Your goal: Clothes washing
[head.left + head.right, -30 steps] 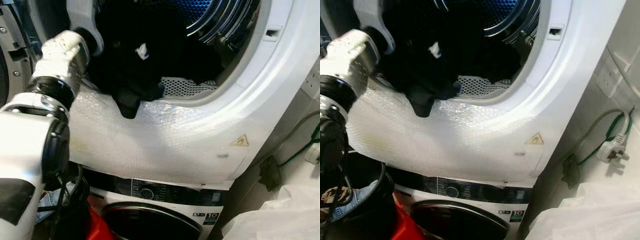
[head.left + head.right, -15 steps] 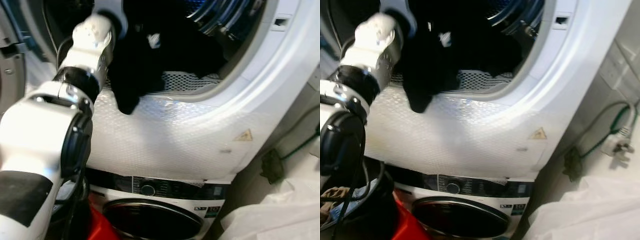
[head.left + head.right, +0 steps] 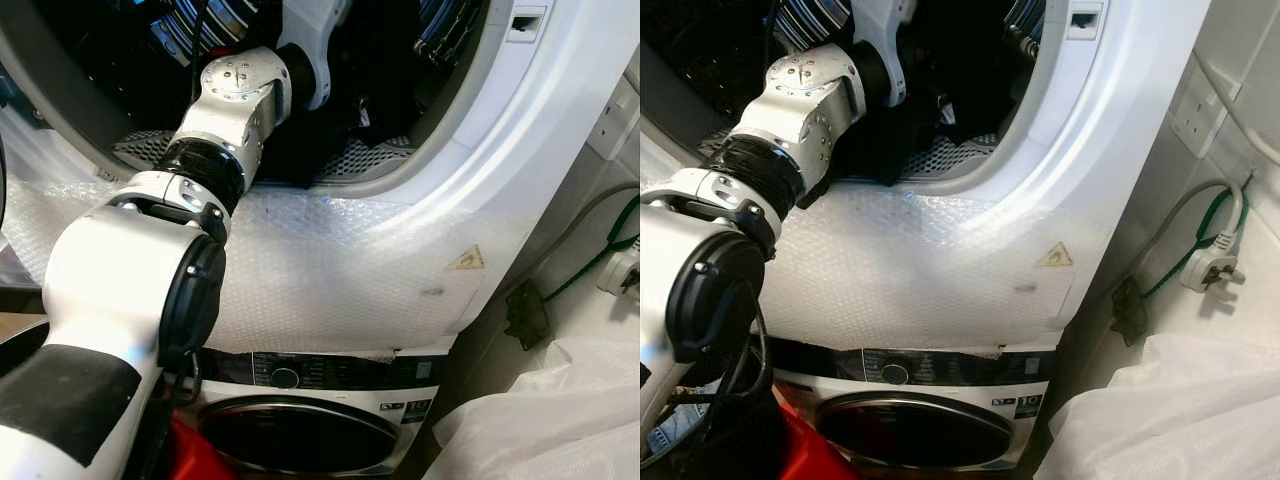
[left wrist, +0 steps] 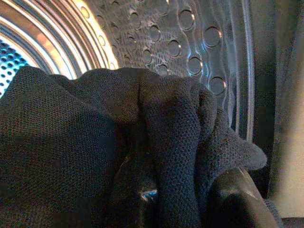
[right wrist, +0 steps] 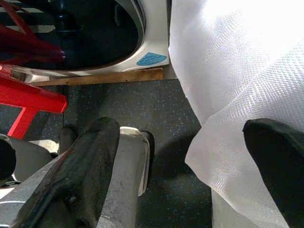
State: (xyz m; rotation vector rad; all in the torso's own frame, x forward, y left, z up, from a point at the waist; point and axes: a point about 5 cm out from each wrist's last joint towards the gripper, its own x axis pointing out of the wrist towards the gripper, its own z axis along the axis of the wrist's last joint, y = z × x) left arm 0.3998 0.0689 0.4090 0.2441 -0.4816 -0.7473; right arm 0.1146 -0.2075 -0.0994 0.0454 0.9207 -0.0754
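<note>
My left arm [image 3: 225,110] reaches into the open upper drum [image 3: 440,40], its hand deep inside. A black knitted garment [image 4: 85,142] is bunched right in front of the left gripper [image 4: 185,204], which is shut on it; a black finger [image 4: 242,199] shows on each side of the cloth. Part of the garment [image 3: 902,135] lies on the perforated lip of the opening, a white tag [image 3: 362,117] on it. The perforated steel drum wall [image 4: 190,38] stands behind the cloth. My right gripper [image 5: 180,171] hangs low over the dark floor, fingers wide open and holding nothing.
Bubble wrap [image 3: 330,270] covers the upper machine's front. Below it is a second machine with a control panel [image 3: 330,372] and a round door [image 3: 300,440]. A red object [image 3: 190,455] sits low on the left, a white woven bag [image 3: 560,420] on the right. A plug with a green cable [image 3: 1210,265] hangs by the wall.
My left arm has pushed deeper into the drum. The black garment that hung over the lip now lies mostly inside. The head view has shifted too.
</note>
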